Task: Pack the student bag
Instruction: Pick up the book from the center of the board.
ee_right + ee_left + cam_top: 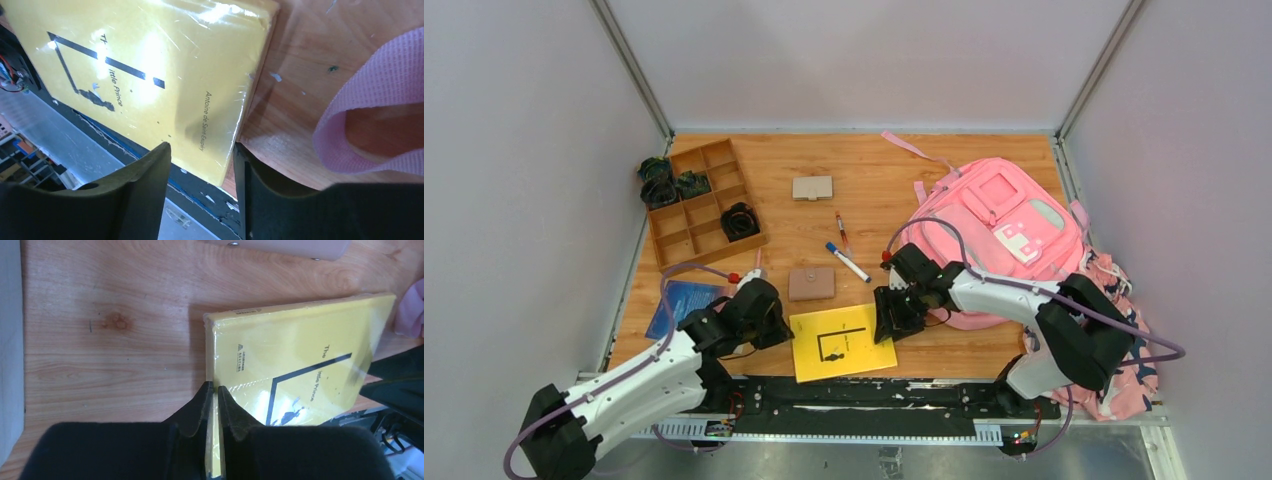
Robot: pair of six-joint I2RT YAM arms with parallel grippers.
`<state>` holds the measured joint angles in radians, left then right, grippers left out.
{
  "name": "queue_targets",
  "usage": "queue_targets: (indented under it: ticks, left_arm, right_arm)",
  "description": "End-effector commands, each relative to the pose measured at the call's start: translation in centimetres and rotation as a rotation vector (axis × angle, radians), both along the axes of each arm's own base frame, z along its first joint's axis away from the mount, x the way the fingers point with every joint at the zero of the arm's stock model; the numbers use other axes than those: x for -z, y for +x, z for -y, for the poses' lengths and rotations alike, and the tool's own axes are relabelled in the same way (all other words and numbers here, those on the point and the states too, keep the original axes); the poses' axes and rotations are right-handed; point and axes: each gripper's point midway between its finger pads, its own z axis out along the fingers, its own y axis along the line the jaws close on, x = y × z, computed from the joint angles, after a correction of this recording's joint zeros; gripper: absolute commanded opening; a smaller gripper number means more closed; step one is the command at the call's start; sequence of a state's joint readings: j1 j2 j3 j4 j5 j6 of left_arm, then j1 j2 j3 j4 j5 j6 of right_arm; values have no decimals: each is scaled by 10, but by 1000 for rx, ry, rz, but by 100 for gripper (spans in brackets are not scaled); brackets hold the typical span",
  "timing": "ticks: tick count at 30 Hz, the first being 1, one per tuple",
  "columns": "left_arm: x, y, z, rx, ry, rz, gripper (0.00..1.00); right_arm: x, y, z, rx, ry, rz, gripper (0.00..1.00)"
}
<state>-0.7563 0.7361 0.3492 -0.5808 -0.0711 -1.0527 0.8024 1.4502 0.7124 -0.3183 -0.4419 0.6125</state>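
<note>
Wooden tabletop; yellow book, title partly behind glare

The table is smooth, grained wood. The book wears glossy, crinkled plastic wrap. The backpack is matt cloth, its strap coarsely woven.

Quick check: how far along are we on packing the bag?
Done: nothing visibly packed; the student bag lies apart from the items. In hand: the left gripper is shut at one edge of the yellow book, a real grip unclear; the right gripper stands open over the opposite edge. Left: the book, markers, tan cases and blue booklet all lie on the table.
</note>
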Motion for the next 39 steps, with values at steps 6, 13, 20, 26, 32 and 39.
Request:
queue_targets:
  ticks: [6,13,20,26,32,39]
  left_arm:
    - [-39,11,15,7,-107,102,80]
    - [-21,4,22,59,-105,46,90]
    - [-2,-5,37,112,-138,-32,90]
    - [-16,2,53,125,-215,-4,85]
    - [-67,12,76,149,-401,111,75]
    - [-132,15,84,160,-608,278,73]
  right_arm:
    - [-26,24,-12,-28,58,126,63]
    - [-26,31,-12,28,73,96,66]
    - [-11,32,-13,108,115,39,66]
    - [-4,26,-24,117,185,-29,66]
    - [-4,26,-26,113,189,-36,65]
    - [1,26,-28,113,187,-58,64]
